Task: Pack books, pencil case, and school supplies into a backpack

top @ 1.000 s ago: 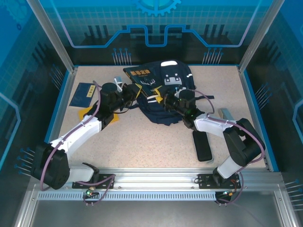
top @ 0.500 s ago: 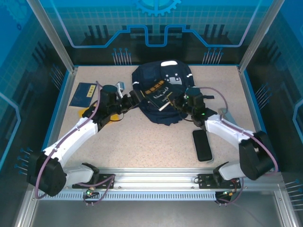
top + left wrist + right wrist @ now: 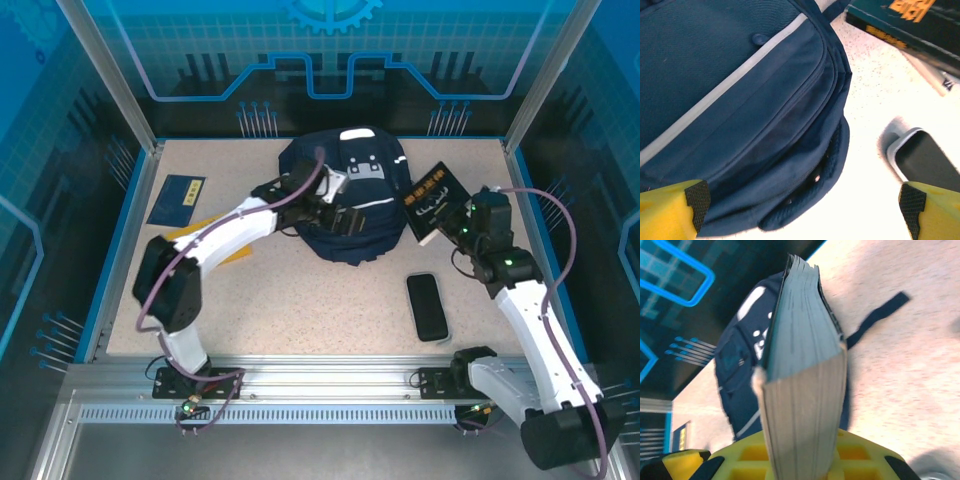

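Status: left pincer (image 3: 805,200) just released, hanging open over backpack (image 3: 740,90). Right pincer (image 3: 462,224) grasps black book (image 3: 430,198), now lifted beside it. Book still unpacked.

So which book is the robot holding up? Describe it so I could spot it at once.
Find the big navy backpack in the middle of the table. Just right of it, the right gripper clamps a black book with gold lettering, held off the table at a tilt. The navy book at the far left lies flat on the table instead.
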You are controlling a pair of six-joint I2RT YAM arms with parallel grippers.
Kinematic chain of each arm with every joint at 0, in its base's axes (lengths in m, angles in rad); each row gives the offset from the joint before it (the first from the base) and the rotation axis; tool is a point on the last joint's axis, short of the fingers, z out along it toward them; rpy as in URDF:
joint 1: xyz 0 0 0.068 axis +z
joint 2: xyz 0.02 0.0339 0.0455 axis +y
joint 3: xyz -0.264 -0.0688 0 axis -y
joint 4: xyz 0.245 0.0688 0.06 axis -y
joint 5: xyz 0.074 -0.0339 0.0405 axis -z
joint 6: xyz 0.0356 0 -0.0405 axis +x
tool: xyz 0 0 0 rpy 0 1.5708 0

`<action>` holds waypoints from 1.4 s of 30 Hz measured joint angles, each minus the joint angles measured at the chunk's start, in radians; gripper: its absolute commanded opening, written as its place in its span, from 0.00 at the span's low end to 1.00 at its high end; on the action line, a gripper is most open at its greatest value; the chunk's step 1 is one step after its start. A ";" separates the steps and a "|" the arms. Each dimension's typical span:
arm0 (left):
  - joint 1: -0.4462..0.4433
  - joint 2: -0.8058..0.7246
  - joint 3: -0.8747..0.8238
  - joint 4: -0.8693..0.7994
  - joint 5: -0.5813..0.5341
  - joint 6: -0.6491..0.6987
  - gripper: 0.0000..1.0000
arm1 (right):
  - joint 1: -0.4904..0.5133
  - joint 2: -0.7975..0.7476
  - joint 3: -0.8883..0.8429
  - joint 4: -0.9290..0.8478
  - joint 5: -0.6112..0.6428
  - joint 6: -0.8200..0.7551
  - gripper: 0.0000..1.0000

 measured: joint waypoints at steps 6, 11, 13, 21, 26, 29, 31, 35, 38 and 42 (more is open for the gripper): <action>-0.038 0.229 0.246 -0.123 -0.060 0.139 0.82 | -0.114 -0.026 0.000 -0.116 -0.088 -0.071 0.04; -0.040 0.363 0.381 -0.195 -0.107 0.204 0.73 | -0.175 -0.017 0.000 -0.143 -0.183 -0.104 0.04; -0.039 0.411 0.440 -0.229 -0.122 0.234 0.72 | -0.179 -0.008 0.000 -0.144 -0.214 -0.111 0.04; -0.039 0.533 0.613 -0.358 -0.179 0.352 0.72 | -0.179 -0.005 -0.024 -0.140 -0.301 -0.115 0.04; -0.039 0.574 0.652 -0.398 -0.212 0.407 0.73 | -0.179 -0.007 -0.031 -0.135 -0.331 -0.111 0.04; -0.040 0.597 0.674 -0.406 -0.230 0.426 0.62 | -0.179 -0.014 -0.049 -0.124 -0.341 -0.107 0.04; -0.042 0.600 0.676 -0.404 -0.239 0.438 0.51 | -0.179 -0.014 -0.057 -0.125 -0.341 -0.106 0.04; -0.051 0.600 0.677 -0.393 -0.259 0.458 0.29 | -0.180 -0.018 -0.057 -0.134 -0.337 -0.104 0.05; -0.055 0.584 0.658 -0.359 -0.269 0.465 0.17 | -0.180 -0.027 -0.049 -0.151 -0.331 -0.105 0.05; -0.057 0.512 0.586 -0.295 -0.291 0.478 0.06 | -0.180 -0.052 -0.028 -0.178 -0.320 -0.108 0.05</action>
